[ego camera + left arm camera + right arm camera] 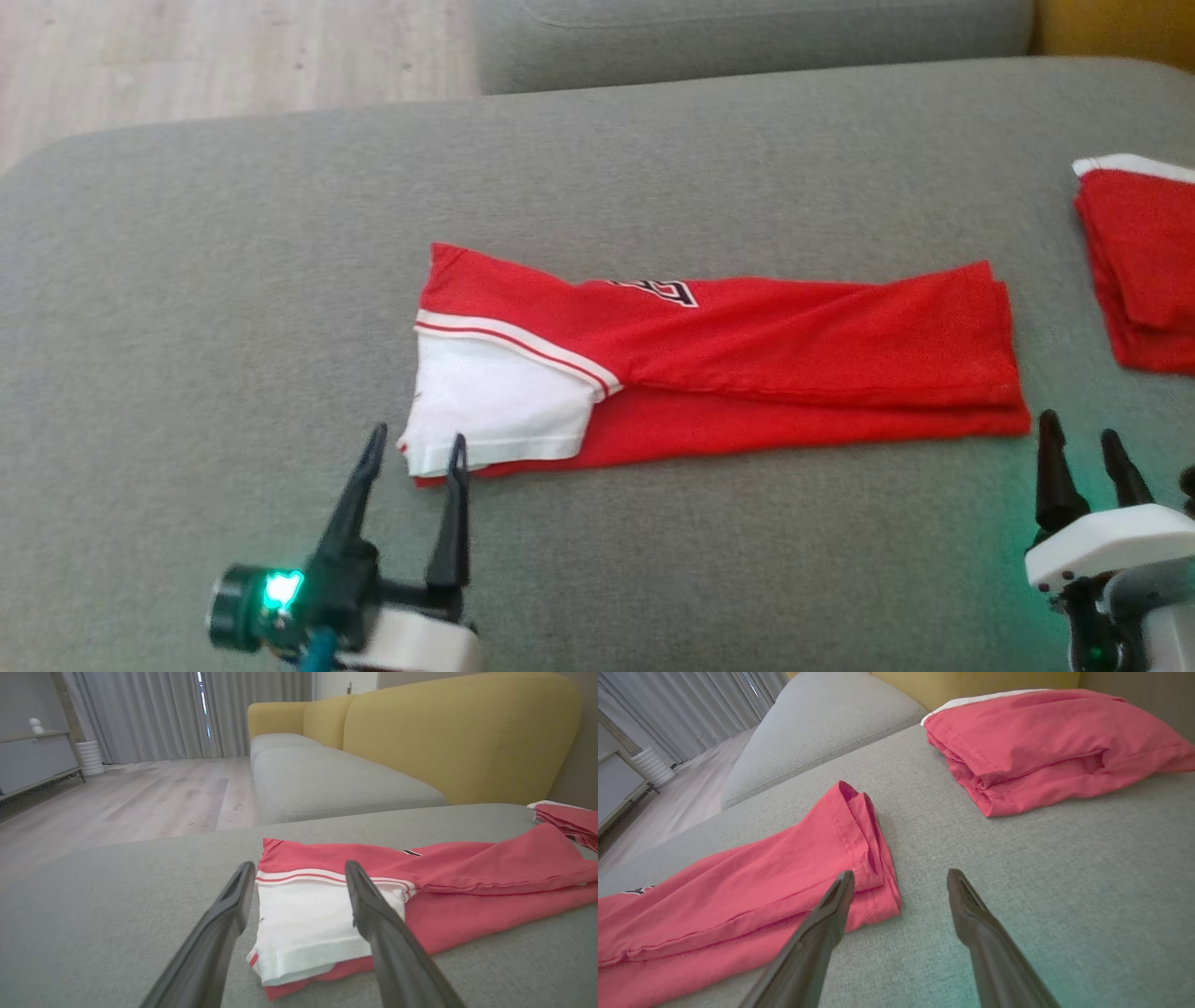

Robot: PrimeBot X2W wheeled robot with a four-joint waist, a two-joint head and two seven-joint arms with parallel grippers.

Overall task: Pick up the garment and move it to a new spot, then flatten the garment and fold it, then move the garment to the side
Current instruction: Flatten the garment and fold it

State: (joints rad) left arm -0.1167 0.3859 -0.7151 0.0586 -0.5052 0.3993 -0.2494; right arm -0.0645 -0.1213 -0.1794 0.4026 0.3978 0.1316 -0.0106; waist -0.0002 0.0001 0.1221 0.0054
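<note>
grey cushion (653, 159), folded red garment (747, 345), left gripper (417, 434), right gripper (1079, 425) spread

Nothing legible: the black-and-white print (668, 292) on the garment (747, 355) is half hidden.

1. Red garment (747, 364) lies on the grey cushion (233, 280), folded into a long strip (white sleeve (495, 401) at its left end).
2. L gripper (417, 436): fingers apart, holding nothing, right by the sleeve.
3. R gripper (1079, 426): fingers apart too, near the strip's right end.
4. Another folded red cloth (1144, 271) sits at the right edge.
</note>
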